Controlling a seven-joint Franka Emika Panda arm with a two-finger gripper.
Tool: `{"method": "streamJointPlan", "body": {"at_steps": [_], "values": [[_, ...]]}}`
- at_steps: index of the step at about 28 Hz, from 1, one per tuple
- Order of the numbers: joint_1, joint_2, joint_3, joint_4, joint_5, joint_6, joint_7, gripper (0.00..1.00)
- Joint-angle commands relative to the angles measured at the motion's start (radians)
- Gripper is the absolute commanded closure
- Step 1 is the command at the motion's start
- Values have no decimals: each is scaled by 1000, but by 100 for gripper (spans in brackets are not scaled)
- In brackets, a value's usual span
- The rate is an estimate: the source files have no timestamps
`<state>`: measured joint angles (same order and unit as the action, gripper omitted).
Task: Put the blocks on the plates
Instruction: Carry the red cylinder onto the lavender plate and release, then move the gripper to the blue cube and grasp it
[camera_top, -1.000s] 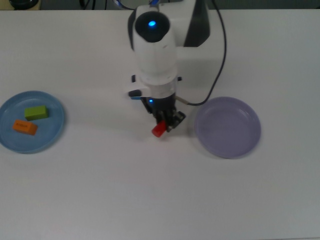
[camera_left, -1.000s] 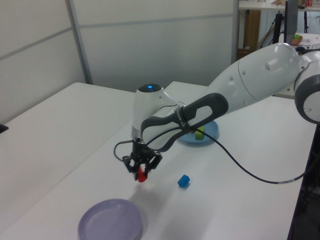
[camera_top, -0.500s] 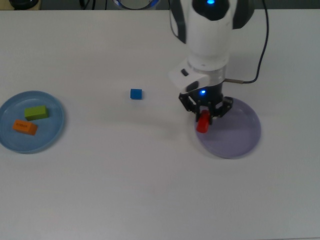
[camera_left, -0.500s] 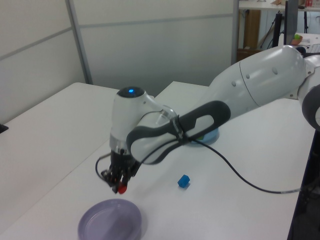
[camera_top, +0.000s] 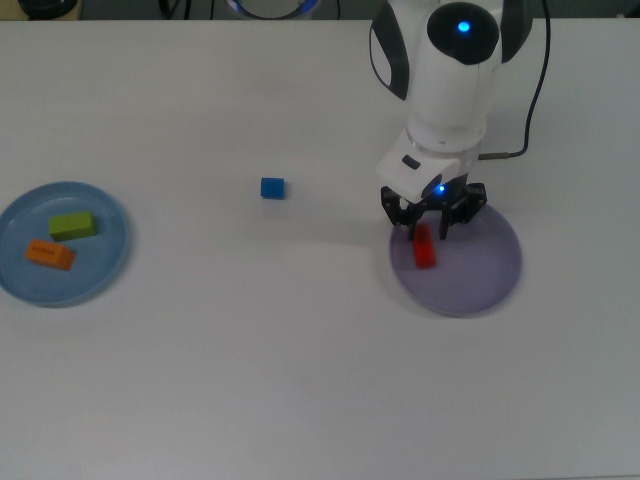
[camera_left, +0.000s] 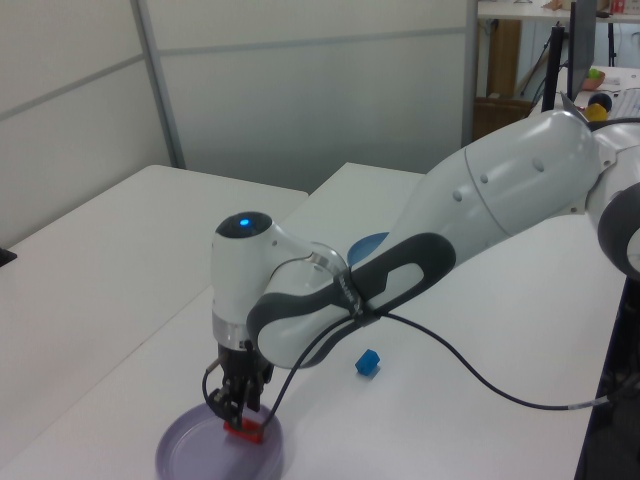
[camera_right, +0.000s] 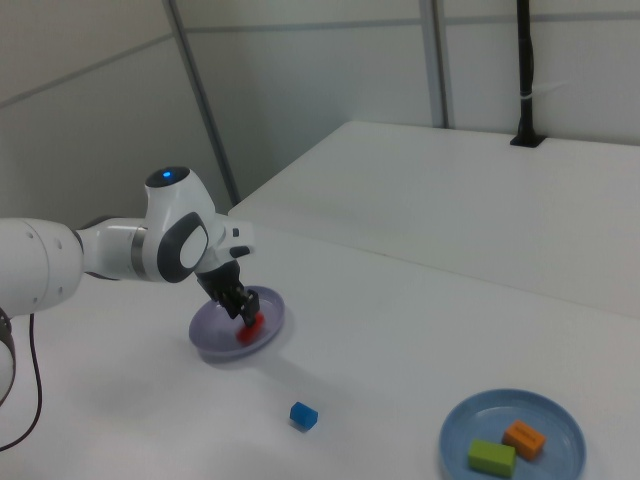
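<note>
No brand, label or writing readable on anything.

Near to far in the top view: purple plate (camera_top: 470, 270) sits toward the counter's (camera_top: 300, 380) right edge as the top view shows it, w/ the red block (camera_top: 425, 247) lying flat in its left part. Light blue plate (camera_top: 95, 270) sits at the counter's opposite edge, holding the orange block (camera_top: 49, 254) and, just beyond it, the green block (camera_top: 73, 225); the two lie close, a slim gap between. Blue cube (camera_top: 272, 188) is alone on bare counter between the plates, nearer the far edge, well apart from both.

Hand (camera_top: 433, 218) hangs over the purple plate's far-left rim, right above the red block's far end. Fingers spread apart, not clamped on anything; block rests on the plate.

Left view: hand (camera_left: 232, 408) points straight down, tips at the red block (camera_left: 243, 431); the arm hides most of the light blue plate (camera_left: 365, 245), neither of its blocks visible. Blue cube (camera_left: 368, 362) seen beyond the purple plate (camera_left: 190, 455).

Right view: all four blocks visible – green (camera_right: 491, 457) and orange (camera_right: 524, 437) on the light blue plate (camera_right: 560, 460) up front, blue cube (camera_right: 303, 415) mid-counter, red block (camera_right: 248, 328) on the purple plate (camera_right: 215, 335) farther back, under the hand (camera_right: 243, 310).
</note>
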<state>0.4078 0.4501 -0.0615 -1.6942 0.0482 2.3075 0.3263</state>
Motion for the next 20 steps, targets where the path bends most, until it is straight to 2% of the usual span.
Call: {"method": "streamJointPlan", "body": {"at_steps": [1,3,8,13,15,20], "values": [[19,21,6,4,-48,-23,-13,47],[25,25,6,2,-54,-23,-12,40],[29,10,6,5,-47,-34,-6,38],[6,-65,-7,7,-37,-112,5,29],[-13,-99,-9,7,-36,-158,4,28],[-35,-122,-18,7,-53,-236,-12,28]]}}
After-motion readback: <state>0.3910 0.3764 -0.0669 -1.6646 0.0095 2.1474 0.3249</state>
